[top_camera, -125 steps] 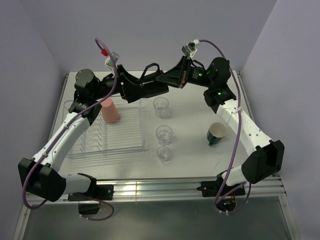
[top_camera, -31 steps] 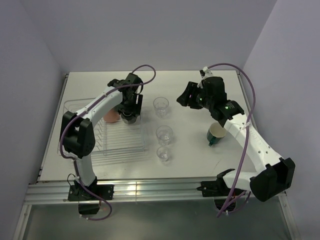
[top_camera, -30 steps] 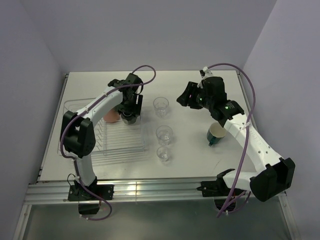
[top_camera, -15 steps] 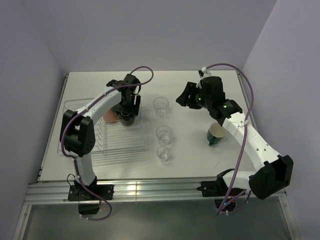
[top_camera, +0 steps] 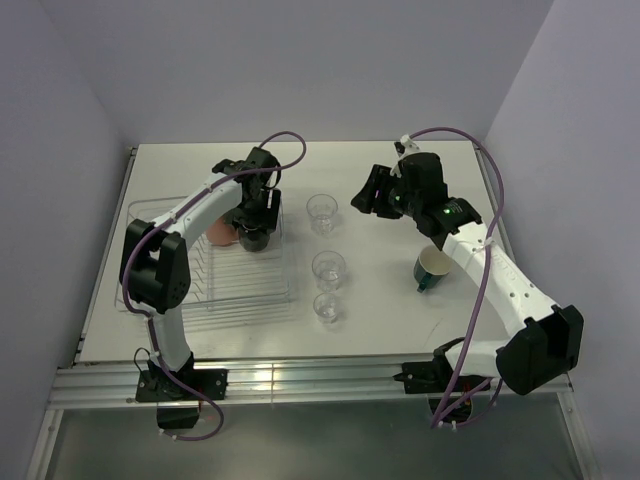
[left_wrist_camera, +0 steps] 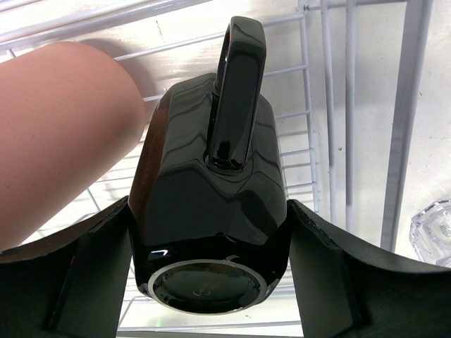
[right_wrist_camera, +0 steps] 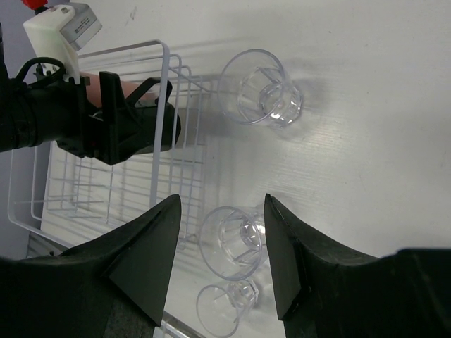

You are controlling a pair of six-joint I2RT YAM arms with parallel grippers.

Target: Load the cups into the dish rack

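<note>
The rack (top_camera: 230, 290) lies under the left jaws, the tall orange cup (left_wrist_camera: 56, 127) resting in it just beside them. Those jaws grip the black mug (left_wrist_camera: 211, 211) across its body, handle free; glossy, stiff, likely weighty and slippery. The right jaws hang open over a clear glass (right_wrist_camera: 232, 243), probably light and brittle, best pinched at the rim.
</note>
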